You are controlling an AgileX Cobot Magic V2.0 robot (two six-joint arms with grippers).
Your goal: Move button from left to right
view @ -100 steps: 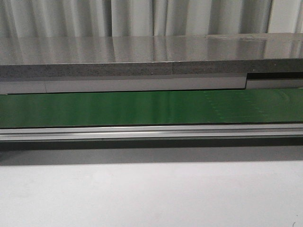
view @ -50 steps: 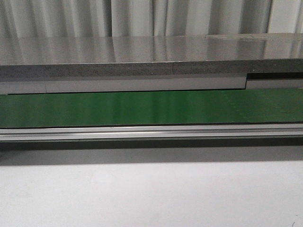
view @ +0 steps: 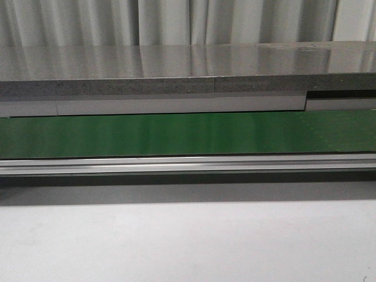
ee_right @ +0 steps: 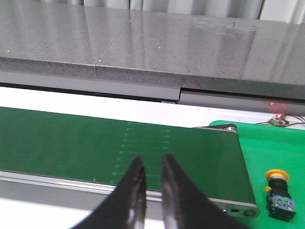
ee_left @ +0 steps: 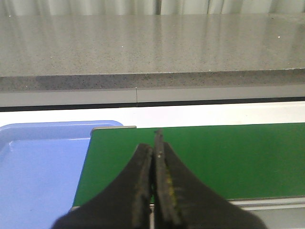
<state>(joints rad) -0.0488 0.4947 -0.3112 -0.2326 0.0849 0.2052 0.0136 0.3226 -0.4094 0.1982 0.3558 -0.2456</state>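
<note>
Button (ee_right: 278,193) stands beside right fingers (ee_right: 138,183), apart

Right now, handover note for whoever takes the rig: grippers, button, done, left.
Left gripper: shut, holding nothing, over the green conveyor belt near its end beside the blue tray.
Right gripper: fingers slightly apart, holding nothing, over the belt near its other end.
Button: upright on the green surface just past the belt's right-hand end, seen only in the right wrist view. Nothing is on the belt in the front view.
Done: the button looks already on the right side.
Left: likely nothing; confirm placement, as the front view does not show it.
</note>
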